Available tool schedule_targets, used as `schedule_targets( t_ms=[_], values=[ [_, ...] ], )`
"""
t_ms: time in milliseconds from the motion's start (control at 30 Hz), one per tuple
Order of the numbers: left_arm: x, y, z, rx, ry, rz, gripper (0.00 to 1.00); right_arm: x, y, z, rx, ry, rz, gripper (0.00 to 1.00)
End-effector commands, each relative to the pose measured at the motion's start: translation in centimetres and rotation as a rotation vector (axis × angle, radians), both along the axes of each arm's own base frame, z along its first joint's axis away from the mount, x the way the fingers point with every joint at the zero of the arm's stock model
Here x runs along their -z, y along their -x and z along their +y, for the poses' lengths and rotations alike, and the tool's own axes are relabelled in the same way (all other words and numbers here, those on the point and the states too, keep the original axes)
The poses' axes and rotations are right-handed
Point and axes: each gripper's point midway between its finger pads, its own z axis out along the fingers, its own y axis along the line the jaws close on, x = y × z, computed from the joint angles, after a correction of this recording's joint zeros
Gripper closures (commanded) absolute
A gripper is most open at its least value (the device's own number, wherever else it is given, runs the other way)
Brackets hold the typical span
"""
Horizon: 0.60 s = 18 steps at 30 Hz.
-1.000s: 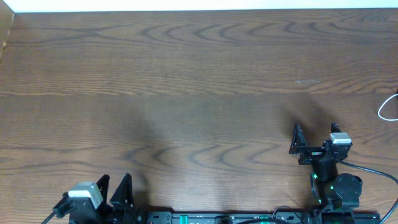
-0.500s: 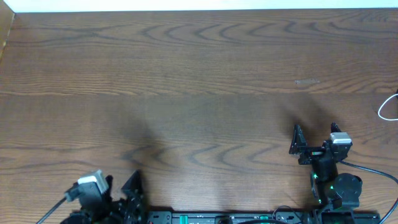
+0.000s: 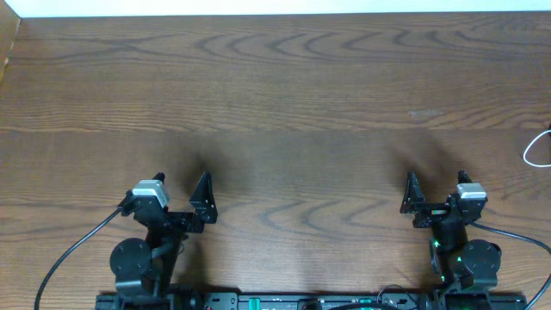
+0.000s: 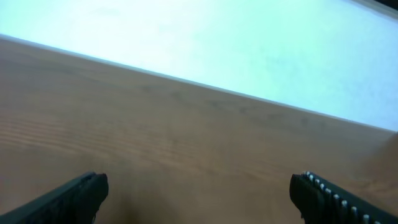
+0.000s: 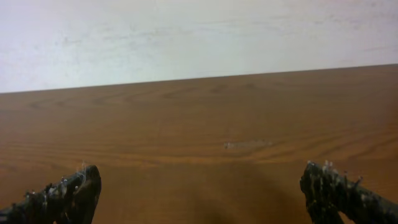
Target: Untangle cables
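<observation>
A loop of thin white cable point(image 3: 535, 151) shows at the far right edge of the overhead view; the rest of it runs out of frame. Black cables are in view. My left gripper point(image 3: 179, 184) stands open over bare wood near the front left, nothing between its fingers point(image 4: 81, 193). My right gripper point(image 3: 436, 182) stands open near the front right, well left of the white loop and apart from it. Each wrist view shows only bare table between the spread fingertips of the left gripper point(image 4: 199, 194) and the right gripper point(image 5: 199, 186).
The brown wooden table point(image 3: 275, 95) ends at a white wall along the far side. A pale scuff point(image 3: 424, 113) marks the wood ahead of my right gripper and is the same scuff point(image 5: 247, 144) in the right wrist view. Both arm bases sit along the front edge.
My left arm has swung down and forward from the front edge to mirror the right arm, and its jaws have spread wider. The right arm and the white loop have not moved.
</observation>
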Motion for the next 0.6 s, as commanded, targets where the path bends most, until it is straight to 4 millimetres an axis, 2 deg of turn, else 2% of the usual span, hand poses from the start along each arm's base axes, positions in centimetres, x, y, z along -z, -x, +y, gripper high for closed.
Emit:
schedule_targets(
  t_ms=[0,167,433,567],
  values=[
    [1.2,-1.1,0.5,-0.021,-0.035,-0.061,0.01,0.1,0.0,-0.1,0.005,-0.009,0.002,0.01],
    [2.1,-2.0,2.1,-0.113,-0.046,-0.144,0.01,0.1,0.0,-0.1,0.005,-0.009,0.002,0.01],
    [1.5,-1.4,5.0,-0.286,-0.055,-0.195,0.01,0.1,0.0,-0.1,0.005,-0.009,0.002,0.01],
    [2.3,-1.3,5.3,-0.302,-0.079,-0.178,0.01,0.1,0.0,-0.1,0.006,-0.009,0.002,0.01]
  ],
)
